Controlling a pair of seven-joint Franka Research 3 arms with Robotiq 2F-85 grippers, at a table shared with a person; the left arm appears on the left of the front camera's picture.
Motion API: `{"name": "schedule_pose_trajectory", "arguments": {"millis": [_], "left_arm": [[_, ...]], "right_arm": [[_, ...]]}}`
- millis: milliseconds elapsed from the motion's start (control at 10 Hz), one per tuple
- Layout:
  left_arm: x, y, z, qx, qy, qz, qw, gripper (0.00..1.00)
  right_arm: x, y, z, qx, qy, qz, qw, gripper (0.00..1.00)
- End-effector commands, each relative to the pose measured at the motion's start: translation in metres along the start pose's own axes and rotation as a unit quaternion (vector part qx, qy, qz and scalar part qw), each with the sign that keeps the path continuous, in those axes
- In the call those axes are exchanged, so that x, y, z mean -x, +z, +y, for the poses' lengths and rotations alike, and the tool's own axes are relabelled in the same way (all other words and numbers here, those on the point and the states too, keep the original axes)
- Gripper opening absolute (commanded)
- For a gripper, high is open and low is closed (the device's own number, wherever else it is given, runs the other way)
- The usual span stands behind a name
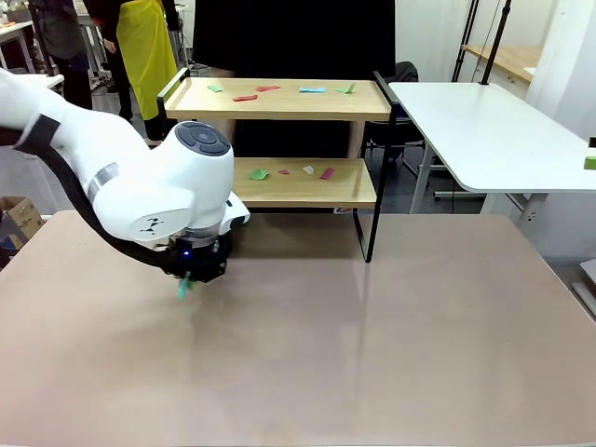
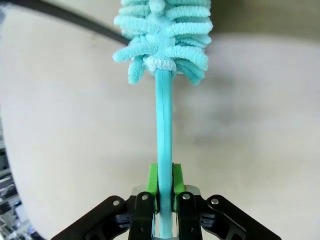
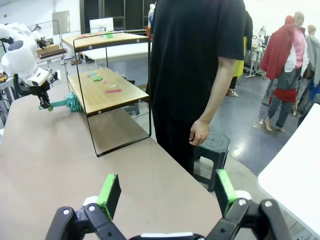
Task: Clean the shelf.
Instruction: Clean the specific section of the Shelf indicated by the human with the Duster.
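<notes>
The shelf (image 1: 279,100) stands at the table's far edge, two light wooden boards in a thin black frame. Several coloured paper scraps (image 1: 258,174) lie on both boards. My left gripper (image 1: 197,270) hangs low over the table (image 1: 372,354), in front of the shelf's left end. It is shut on the handle of a teal fluffy duster (image 2: 164,125), whose head (image 2: 162,40) points away from the fingers (image 2: 152,181). The right wrist view has the shelf (image 3: 107,92), the duster (image 3: 67,103) and the left gripper (image 3: 45,102) farther off. My right gripper (image 3: 167,200) is open and holds nothing.
A person in a black shirt (image 3: 195,65) stands at the table's side next to the shelf, hand hanging down. A black stool (image 3: 210,150) is beside them. A white table (image 1: 494,130) stands to the right of the shelf. A cardboard box (image 1: 19,219) sits at the left.
</notes>
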State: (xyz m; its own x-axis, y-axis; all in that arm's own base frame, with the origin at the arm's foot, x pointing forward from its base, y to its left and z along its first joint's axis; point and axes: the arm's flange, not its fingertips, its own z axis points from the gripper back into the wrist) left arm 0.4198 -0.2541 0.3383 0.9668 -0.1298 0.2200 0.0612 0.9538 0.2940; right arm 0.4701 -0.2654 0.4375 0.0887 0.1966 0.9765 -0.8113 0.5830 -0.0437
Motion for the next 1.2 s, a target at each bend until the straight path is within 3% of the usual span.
{"name": "schedule_pose_trajectory", "arguments": {"millis": [0, 200, 300, 400, 800, 900, 1100], "left_arm": [[0.020, 0.017, 0.000, -0.072, 0.019, -0.022, 0.997, 0.13], [0.031, 0.033, -0.010, -0.095, 0.012, -0.034, 0.995, 0.13], [0.034, 0.043, -0.018, -0.075, 0.018, -0.070, 0.995, 0.13], [0.021, 0.029, -0.009, -0.057, -0.008, -0.027, 0.998, 0.13], [0.025, 0.031, -0.016, -0.062, -0.007, -0.033, 0.998, 0.13], [0.026, 0.038, -0.014, 0.004, -0.026, -0.098, 0.995, 0.13], [0.039, 0.041, -0.001, 0.057, -0.048, -0.149, 0.986, 0.13]], "right_arm": [[-0.003, 0.000, 0.000, 0.000, 0.003, -0.002, 1.000, 1.00], [-0.003, 0.000, 0.000, 0.000, 0.003, -0.002, 1.000, 1.00], [-0.003, 0.000, 0.000, 0.000, 0.003, -0.002, 1.000, 1.00], [-0.003, 0.000, 0.000, 0.000, 0.003, -0.002, 1.000, 1.00], [-0.003, 0.000, 0.000, 0.000, 0.003, -0.002, 1.000, 1.00], [-0.003, 0.000, 0.000, 0.000, 0.003, -0.002, 1.000, 1.00], [-0.003, 0.000, 0.000, 0.000, 0.003, -0.002, 1.000, 1.00]]}}
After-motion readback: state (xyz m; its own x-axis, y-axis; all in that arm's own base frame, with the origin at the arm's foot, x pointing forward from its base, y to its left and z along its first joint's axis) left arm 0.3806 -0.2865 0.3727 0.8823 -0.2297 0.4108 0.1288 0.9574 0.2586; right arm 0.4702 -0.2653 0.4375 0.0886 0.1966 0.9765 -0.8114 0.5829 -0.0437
